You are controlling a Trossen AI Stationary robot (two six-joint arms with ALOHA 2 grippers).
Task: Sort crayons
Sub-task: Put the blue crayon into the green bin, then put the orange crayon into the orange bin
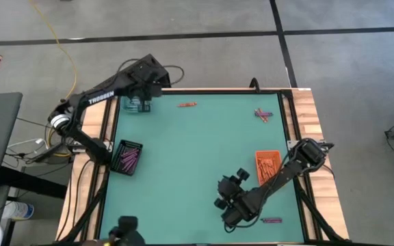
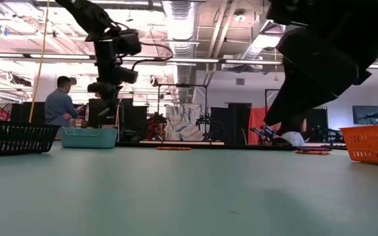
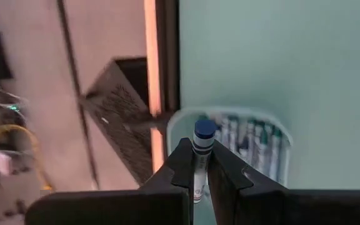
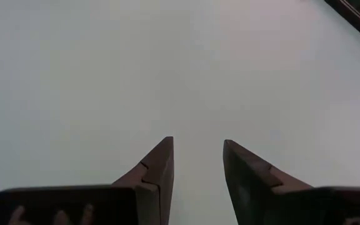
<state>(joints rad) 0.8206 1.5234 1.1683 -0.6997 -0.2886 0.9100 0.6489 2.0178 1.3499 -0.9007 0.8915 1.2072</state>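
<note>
The left end effector [image 3: 195,172] is clamped on a pale blue crayon [image 3: 201,150], hovering above the teal tray [image 1: 137,104] at the tabletop's far left corner. If it lets go off-centre, the stick could hit the rim and roll away. The right end effector [image 4: 197,164] is open and empty over bare green tabletop [image 1: 197,157], near a purple crayon [image 1: 271,221]. Other crayons lie loose; a person [image 2: 59,105] stands in the workshop behind.

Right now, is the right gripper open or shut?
Open. In the right wrist view the right gripper shows a clear gap between its two fingers, with only bare green table between them and nothing held.
</note>
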